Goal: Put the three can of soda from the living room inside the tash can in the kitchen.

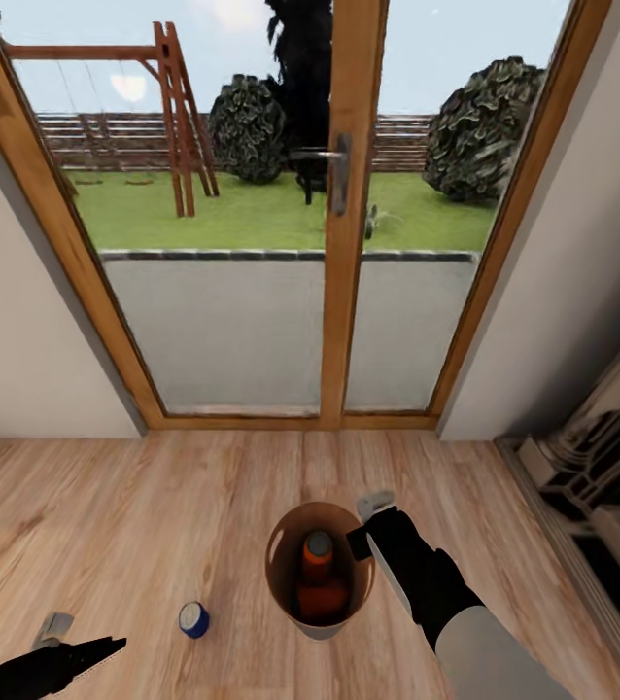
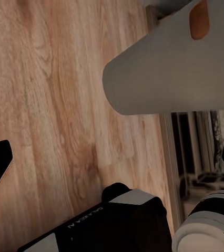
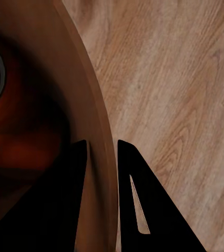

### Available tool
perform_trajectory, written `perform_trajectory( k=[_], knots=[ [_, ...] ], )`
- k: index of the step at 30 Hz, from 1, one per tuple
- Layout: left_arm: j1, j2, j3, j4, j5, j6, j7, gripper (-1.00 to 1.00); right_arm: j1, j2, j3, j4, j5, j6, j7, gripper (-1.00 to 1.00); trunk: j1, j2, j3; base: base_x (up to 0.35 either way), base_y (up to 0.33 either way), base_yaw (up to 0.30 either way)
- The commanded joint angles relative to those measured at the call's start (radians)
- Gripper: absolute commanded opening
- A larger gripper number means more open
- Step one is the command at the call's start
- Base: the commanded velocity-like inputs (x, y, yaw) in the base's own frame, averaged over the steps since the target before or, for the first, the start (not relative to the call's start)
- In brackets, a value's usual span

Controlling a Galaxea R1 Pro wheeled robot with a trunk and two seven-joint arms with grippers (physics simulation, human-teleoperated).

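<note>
The small round tapered bin with pale grey outside (image 1: pixel 318 624) hangs from the right gripper above the light wood plank floor (image 1: pixel 155 515), in front of the wood-framed glazed double door (image 1: pixel 349 243). Orange cylindrical soda cans with grey metal ends (image 1: pixel 317 574) sit inside it. A small blue-sided cylindrical can (image 1: pixel 193 619) lies on the floor to its left, well apart.

Bare wood floor (image 1: pixel 135 506) is lying open across the left and centre of the frame. At lower centre the tash can (image 1: pixel 322 622) is hanging above the floor, its mouth partly taken up by an orange can of soda (image 1: pixel 318 574), with the right gripper (image 1: pixel 361 533) straddling its right rim (one finger inside, one outside). A blue-ended can (image 1: pixel 193 619) is lying just left of it. Cabinetry (image 1: pixel 602 486) is closing off the right edge, glass doors (image 1: pixel 281 292) the top.
</note>
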Motion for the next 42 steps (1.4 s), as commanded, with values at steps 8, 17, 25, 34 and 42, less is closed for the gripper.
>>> perform_trajectory(
  k=[8,17,25,34,42],
  knots=[
    [0.0,0.0,0.0,0.0,0.0,-0.001,0.001,1.0,0.0,0.0,0.001,0.0,-0.014,-0.001,0.0,-1.0,0.0,0.0,0.0,0.349,0.0,0.0],
    [0.0,-0.004,0.004,0.001,0.005,-0.031,0.067,1.0,0.0,0.0,0.001,0.0,-0.014,-0.001,0.0,-1.0,0.0,0.0,0.0,0.174,0.0,0.0],
    [-0.001,-0.355,-0.008,-0.182,0.004,-0.184,1.26,1.0,0.0,0.0,0.002,0.0,-0.013,-0.001,0.0,-1.0,0.0,0.0,0.0,0.008,0.0,0.0],
    [-0.001,-0.366,-0.008,-0.193,0.004,-0.212,1.294,1.0,0.0,0.0,0.002,0.0,-0.014,-0.001,0.0,-1.0,0.0,0.0,0.0,0.001,0.0,0.0],
    [-0.001,-0.366,-0.008,-0.194,0.004,-0.212,1.294,1.0,0.0,0.0,0.002,0.0,-0.014,-0.001,0.0,-1.0,0.0,0.0,0.0,0.196,0.0,0.0]
  ],
)
